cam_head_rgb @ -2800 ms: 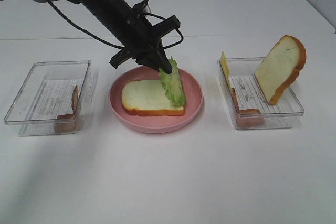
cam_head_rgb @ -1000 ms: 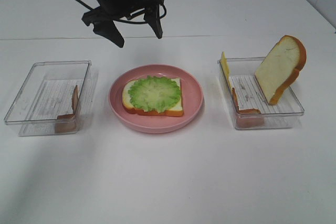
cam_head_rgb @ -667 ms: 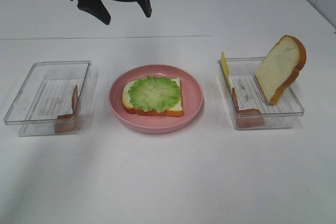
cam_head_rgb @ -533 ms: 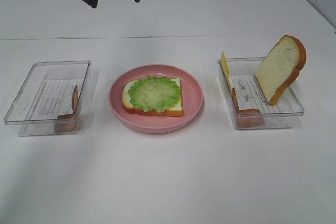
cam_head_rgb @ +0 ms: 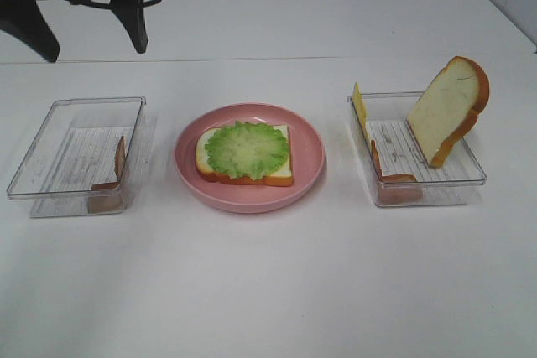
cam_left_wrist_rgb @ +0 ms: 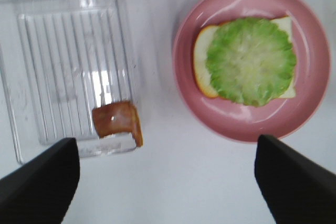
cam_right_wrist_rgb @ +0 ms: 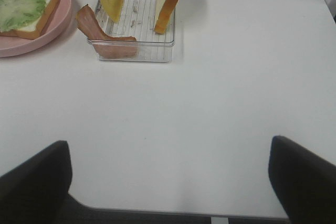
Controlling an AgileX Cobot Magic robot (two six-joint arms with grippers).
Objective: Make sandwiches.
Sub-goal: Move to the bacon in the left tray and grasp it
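A white bread slice [cam_head_rgb: 281,172] topped with ruffled green lettuce [cam_head_rgb: 246,148] lies on the pink plate [cam_head_rgb: 310,165]. My left gripper [cam_head_rgb: 88,35] is open and empty, high above the left tray's far edge. In the left wrist view it [cam_left_wrist_rgb: 167,148] looks down on the lettuce [cam_left_wrist_rgb: 249,59] and a bacon strip [cam_left_wrist_rgb: 116,120]. The right tray holds an upright bread slice [cam_head_rgb: 449,106], a cheese slice [cam_head_rgb: 359,106] and bacon [cam_head_rgb: 390,180]. My right gripper [cam_right_wrist_rgb: 168,150] is open and empty over bare table, short of that tray; it is out of the exterior view.
The clear left tray [cam_head_rgb: 75,106] holds one bacon strip [cam_head_rgb: 117,165] at its near right corner. The clear right tray [cam_head_rgb: 470,169] stands right of the plate. The table's near edge [cam_right_wrist_rgb: 157,212] shows in the right wrist view.
The lettuce, held upright at first, was let go and now lies flat on the bread. My left gripper opened, rose and swung left, to above the left tray.
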